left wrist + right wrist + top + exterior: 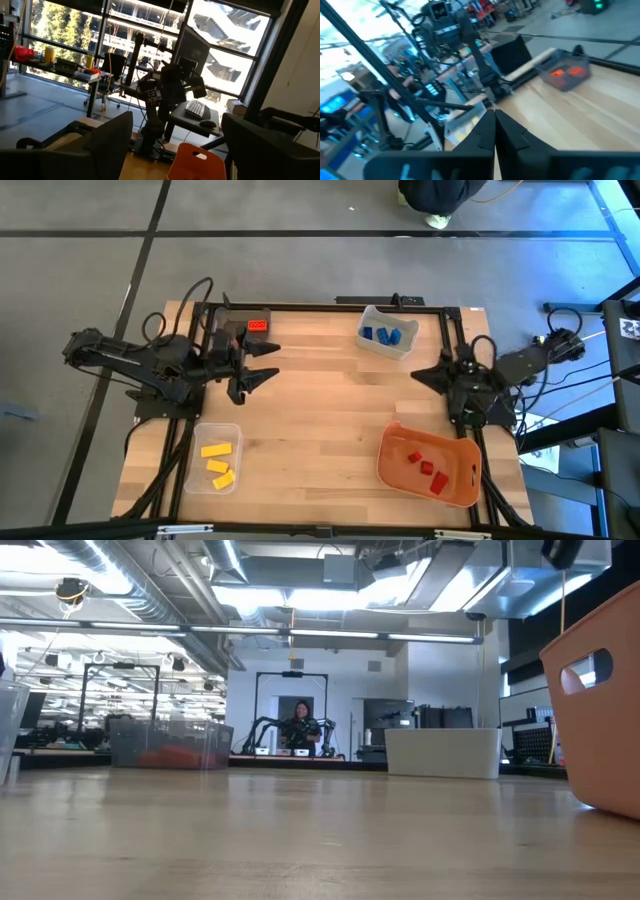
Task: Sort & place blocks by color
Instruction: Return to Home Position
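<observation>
Left gripper [272, 361] gapes wide, holding nothing, above the table [320, 420]. Right gripper [416, 376] is pressed closed and empty, with red blocks [425, 464] in the orange tray [470, 492] near it.

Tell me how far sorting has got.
Looks done: red blocks in the orange bin, blue blocks in the white bin, yellow blocks in one clear bin, orange blocks in the other clear bin, none loose. Left gripper and right gripper sit empty at the sides. Nothing left.
</observation>
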Tool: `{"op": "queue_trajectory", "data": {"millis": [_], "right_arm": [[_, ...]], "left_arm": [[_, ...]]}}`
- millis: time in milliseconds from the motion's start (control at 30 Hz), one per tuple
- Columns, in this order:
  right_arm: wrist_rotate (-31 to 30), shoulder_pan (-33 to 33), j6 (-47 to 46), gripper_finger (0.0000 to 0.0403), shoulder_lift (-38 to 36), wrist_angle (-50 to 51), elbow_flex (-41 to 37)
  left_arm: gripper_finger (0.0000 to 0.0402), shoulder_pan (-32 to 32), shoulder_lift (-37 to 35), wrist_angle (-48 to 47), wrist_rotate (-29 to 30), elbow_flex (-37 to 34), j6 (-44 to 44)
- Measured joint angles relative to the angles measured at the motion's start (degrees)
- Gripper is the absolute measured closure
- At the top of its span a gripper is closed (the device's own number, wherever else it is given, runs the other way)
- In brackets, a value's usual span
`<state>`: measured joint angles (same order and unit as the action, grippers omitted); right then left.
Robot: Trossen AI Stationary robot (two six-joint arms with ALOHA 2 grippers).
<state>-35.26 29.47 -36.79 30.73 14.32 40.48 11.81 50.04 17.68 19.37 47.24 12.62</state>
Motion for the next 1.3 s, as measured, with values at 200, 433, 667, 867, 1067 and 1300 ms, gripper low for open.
{"op": "queue_trajectory", "data": {"millis": [200,433,667,867,1067,1300], "right_arm": [[6.9,-7.0,1.5,0.0401,0.0,-8.7,-4.3],[11.8,-12.2,4.5,0.0402,0.0,-11.1,-4.3],[16.0,-13.9,5.3,0.0402,0.8,-10.3,-4.3],[17.4,-13.9,5.7,0.0402,2.3,-10.2,-4.3],[17.4,-13.9,5.8,0.0402,2.9,-10.2,-4.3],[17.4,-13.9,5.0,0.0403,2.9,-10.2,-4.3]], "left_arm": [[0.0157,-1.9,-0.3,-3.8,-2.2,0.0,0.3],[0.033,-5.3,-4.0,-8.9,-6.4,0.0,-1.1],[0.0397,-11.2,-9.2,-15.4,-9.4,-0.8,-4.6],[0.0401,-17.8,-15.4,-15.6,-14.4,-6.6,-3.6],[0.0401,-19.2,-23.0,-13.5,-16.0,-16.2,2.1],[0.0401,-16.5,-34.3,-8.6,-12.3,-27.3,3.9]]}}
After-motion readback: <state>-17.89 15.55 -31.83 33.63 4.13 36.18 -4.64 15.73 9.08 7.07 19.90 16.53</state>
